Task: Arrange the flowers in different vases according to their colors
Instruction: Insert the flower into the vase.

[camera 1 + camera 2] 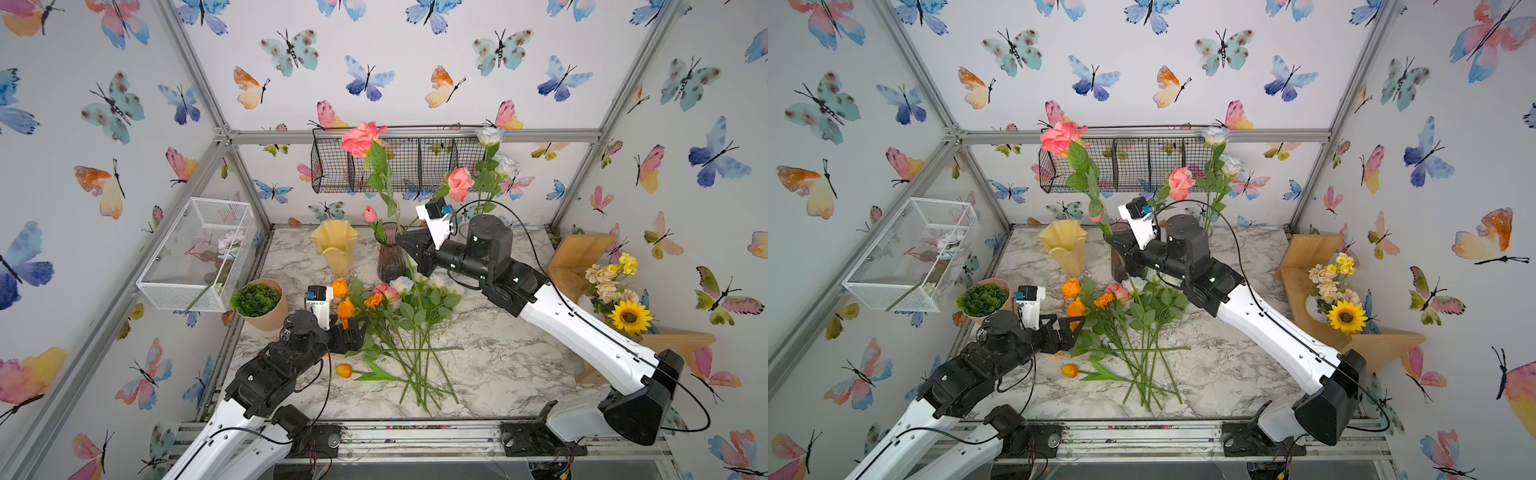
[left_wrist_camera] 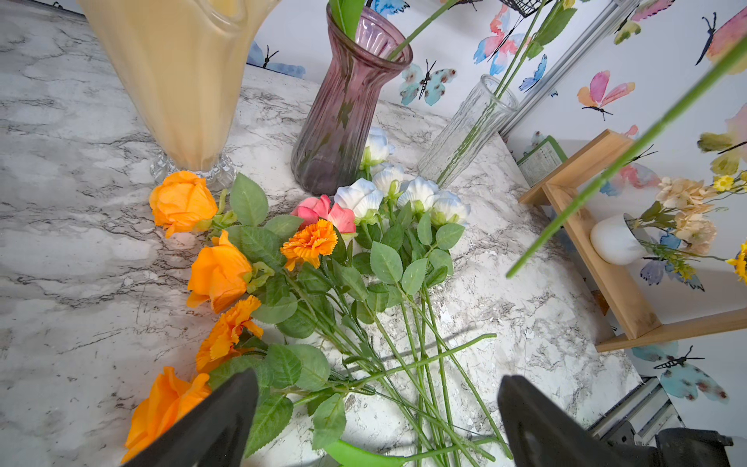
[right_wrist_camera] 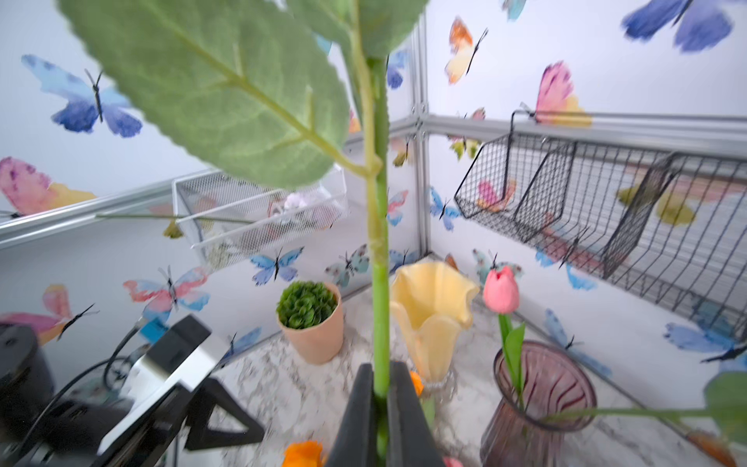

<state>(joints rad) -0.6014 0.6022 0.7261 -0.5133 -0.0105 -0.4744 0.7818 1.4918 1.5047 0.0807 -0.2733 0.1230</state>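
3 vases stand along the back of the tabletop (image 1: 498, 353), L to R: yellow vase (image 1: 334, 245) at 11 o'clock, purple vase (image 1: 388, 259) at 12, clear vase (image 2: 469, 129) at 1.

Loose pile mid-tabletop, counted in the left wrist view:
- 3 orange roses (image 2: 182, 200)
- 2 marigolds (image 2: 309, 242)
- 1 loose pink rose (image 2: 323, 210)
- 5 white-blue blooms (image 2: 359, 198)

Their stems cross and fan toward 6. 1 orange tulip (image 1: 344, 370) lies apart at 7. The purple vase holds 1 pink tulip (image 1: 370, 214) and 1 leaning pink rose (image 1: 459, 183). The clear vase holds 2 white-blue roses (image 1: 490, 135).

Yellow vase: opaque, creamy, ruffled rim, clear beaded foot. Purple vase: ribbed see-through glass, waisted. Clear vase: textured glass cylinder. Tabletop is marble-patterned w/ grey veins. Leaves are toothed, stems smooth green.

Left tool (image 2: 376, 388): jaws spread wide, well above the pile's leaves on its 9 o'clock side, nothing between them. Right tool (image 3: 380, 388): clamped on the stem of the tall pink rose (image 1: 361, 139), well above the purple vase's rim. Tool and rim don't touch. The stem's lower end hangs free in the air.

Around, L to R:
- white mesh basket (image 1: 195, 253) on the L wall
- succulent (image 1: 257, 301) in a tan pot at 9
- black wire basket (image 1: 415, 166) on the back wall
- wooden shelf (image 1: 582, 257) at 3, w/ sunflower bouquet (image 1: 629, 316)

From above, the R arm hides most of the clear vase.
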